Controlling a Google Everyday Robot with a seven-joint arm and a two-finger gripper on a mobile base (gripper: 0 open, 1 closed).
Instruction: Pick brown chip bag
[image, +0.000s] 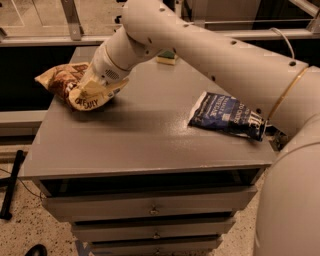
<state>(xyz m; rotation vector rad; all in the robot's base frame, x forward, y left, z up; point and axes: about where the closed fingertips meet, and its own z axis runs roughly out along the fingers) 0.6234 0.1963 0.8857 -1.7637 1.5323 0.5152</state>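
The brown chip bag (62, 82), crinkly brown with a pale-yellow end, is at the table's far left edge. My gripper (94, 91) reaches down from the white arm (200, 45) and is shut on the bag's yellow end. The bag is crumpled around the gripper tip and its near end is raised a little off the tabletop, with a shadow beneath it. The fingertips are mostly hidden by the bag.
A dark navy-blue chip bag (227, 116) lies flat at the right of the grey table (150, 140). A small green and yellow sponge (167, 58) sits at the back. Drawers (152, 210) are under the tabletop. My arm spans the right side.
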